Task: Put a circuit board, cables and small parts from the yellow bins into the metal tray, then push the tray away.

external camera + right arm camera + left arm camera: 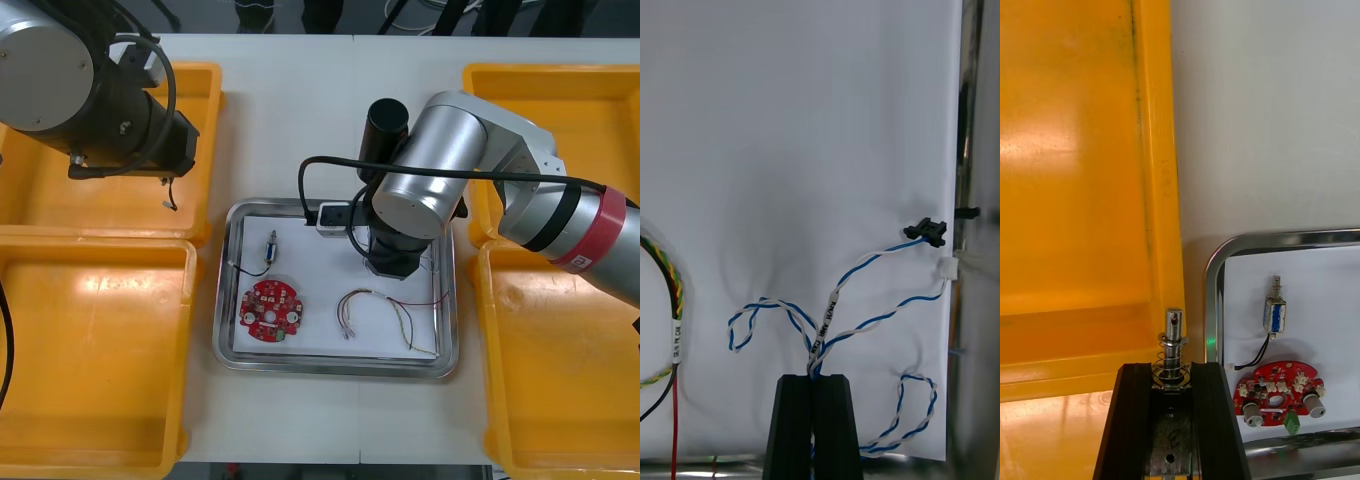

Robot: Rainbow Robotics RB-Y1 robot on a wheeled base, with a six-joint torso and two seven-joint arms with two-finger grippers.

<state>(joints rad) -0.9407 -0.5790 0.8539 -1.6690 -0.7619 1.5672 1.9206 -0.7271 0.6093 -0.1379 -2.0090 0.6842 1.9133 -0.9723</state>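
Blue-white cable (842, 281) held low over the tray (330, 206), small part (1173, 337) waiting farther back

The right gripper (812, 379) is closed on the cable, whose loops are spread on the white floor at the tray's right side, so only a release looks needed. Farther back, the part is clamped in the left gripper (1172, 369), long axis along the fingers, at the left bin's (1075, 187) edge; the tray lies just to its right.

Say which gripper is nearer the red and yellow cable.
Right. The right gripper, shut on the twisted blue and white cable, is over the metal tray beside the red and yellow cable. The left gripper, holding a small metal part, is over a left yellow bin.
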